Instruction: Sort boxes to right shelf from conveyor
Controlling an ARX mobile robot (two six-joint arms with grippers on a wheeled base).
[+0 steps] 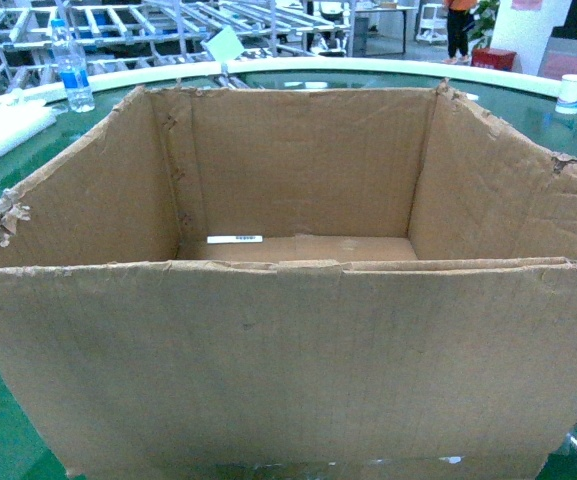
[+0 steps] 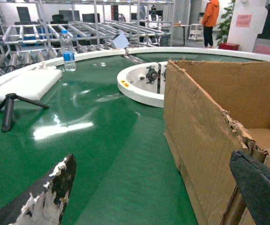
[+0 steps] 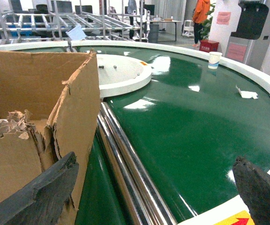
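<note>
A large brown cardboard box [image 1: 288,350] with an open top and ragged torn corners stands on the dark green conveyor [image 2: 102,140] and fills the head view; a small white label strip [image 1: 235,239] lies inside. My left gripper [image 2: 153,187] is open wide at the box's [image 2: 195,136] near left corner, with its right finger [image 2: 259,185] over the torn corner and its left finger [image 2: 55,187] above the belt. My right gripper [image 3: 156,190] is open wide at the near right corner of the box [image 3: 74,108], left finger [image 3: 46,192] against the wall. Neither gripper shows in the head view. The right shelf is out of view.
Two shiny steel rods [image 3: 125,159] run beside the box's right wall. On the belt are a water bottle [image 2: 68,51], a white foam pad [image 2: 27,84], a small black tripod [image 2: 10,105] and a paper cup [image 3: 214,60]. Steel roller racks [image 1: 168,25] stand behind.
</note>
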